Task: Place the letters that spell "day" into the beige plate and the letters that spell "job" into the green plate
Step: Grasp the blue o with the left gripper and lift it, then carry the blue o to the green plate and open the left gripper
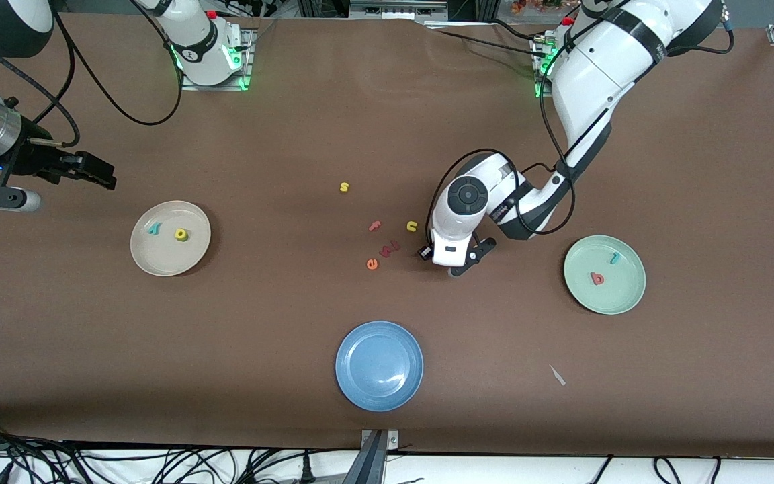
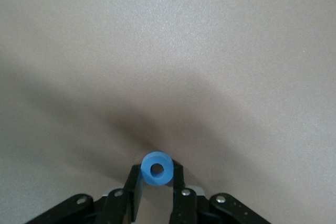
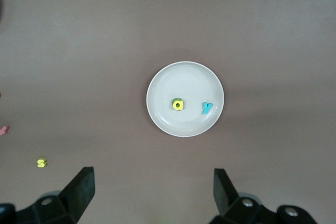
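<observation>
Blue foam ring, the small letter "o" (image 2: 157, 169), sits squeezed between the two black fingertips of the left gripper (image 2: 156, 182), down low at the brown table (image 1: 293, 349). The grip catches only the sides of the soft ring, so it could pop out or twist on the way up. It could also roll off when let go, because it is round. The pale mint-green plate (image 1: 629, 299) it belongs in lies well apart from this gripper, toward the left arm's end of the table, with a teal "j" (image 1: 615, 257) and a salmon-red "b" (image 1: 597, 278) already in it.

The left arm bends down hard from its base, wrist pointing straight at the table, just beside a loose bunch of letters, an orange "e" (image 1: 371, 264) among them.

The right gripper (image 3: 152, 187) hangs high with its fingers spread wide and empty, waiting above the cream-beige plate (image 3: 163, 114), which holds a yellow letter (image 3: 178, 104) and a teal "y" (image 3: 208, 107)
</observation>
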`<action>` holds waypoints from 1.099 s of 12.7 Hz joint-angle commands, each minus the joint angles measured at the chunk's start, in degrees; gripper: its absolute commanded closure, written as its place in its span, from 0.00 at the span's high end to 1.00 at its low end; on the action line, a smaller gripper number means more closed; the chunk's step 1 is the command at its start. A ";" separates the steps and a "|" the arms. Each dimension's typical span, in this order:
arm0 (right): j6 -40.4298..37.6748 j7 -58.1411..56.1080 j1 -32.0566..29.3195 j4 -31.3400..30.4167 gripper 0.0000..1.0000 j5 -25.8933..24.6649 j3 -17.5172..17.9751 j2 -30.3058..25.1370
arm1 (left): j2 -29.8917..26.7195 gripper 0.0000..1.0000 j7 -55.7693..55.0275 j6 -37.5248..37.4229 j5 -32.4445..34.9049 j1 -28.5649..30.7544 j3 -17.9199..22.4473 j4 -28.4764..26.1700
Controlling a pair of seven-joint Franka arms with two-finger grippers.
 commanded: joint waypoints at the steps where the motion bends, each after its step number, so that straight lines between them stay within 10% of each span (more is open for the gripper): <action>1: -0.11 0.81 0.52 0.92 1.00 -0.58 -0.25 0.31 | -0.68 0.06 -0.51 -0.84 1.49 -0.25 1.09 0.34; 14: -0.20 0.81 0.61 0.83 1.00 -0.58 -0.25 0.39 | -11.75 0.05 32.49 -21.32 1.58 13.62 0.83 -1.24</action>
